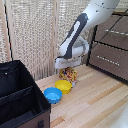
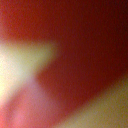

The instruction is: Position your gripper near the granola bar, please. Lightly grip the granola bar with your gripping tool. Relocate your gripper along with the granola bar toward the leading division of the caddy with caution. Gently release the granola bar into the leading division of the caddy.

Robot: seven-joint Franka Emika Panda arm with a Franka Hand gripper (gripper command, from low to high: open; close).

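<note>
Bar [image 1: 68, 75] and end effector [image 1: 67, 66] are together at the far side of the counter [image 1: 95, 102], near the bamboo wall. The bar stands up under the white head, its long axis close to vertical, and its low edge is just behind the yellow bowl [image 1: 63, 86]. I cannot tell if it touches the counter or hangs a little above it. The fingers are hidden behind the packet; they stand partly open and are closing, but I cannot tell if they really hold it. The wrist view is only a red and cream blur [image 2: 75, 55], which I judge to be the packet very close to the lens.

The caddy [image 1: 20, 97] lies at the exterior view's left and nearer to the camera, well apart from the bar. Its leading division [image 1: 22, 107] is the near one, in front of the divider. So the way from the bar goes left and toward the viewer, over the yellow bowl and the blue bowl [image 1: 52, 94], which both sit between. I think the bar must be lifted above the bowls and above the caddy wall first.
</note>
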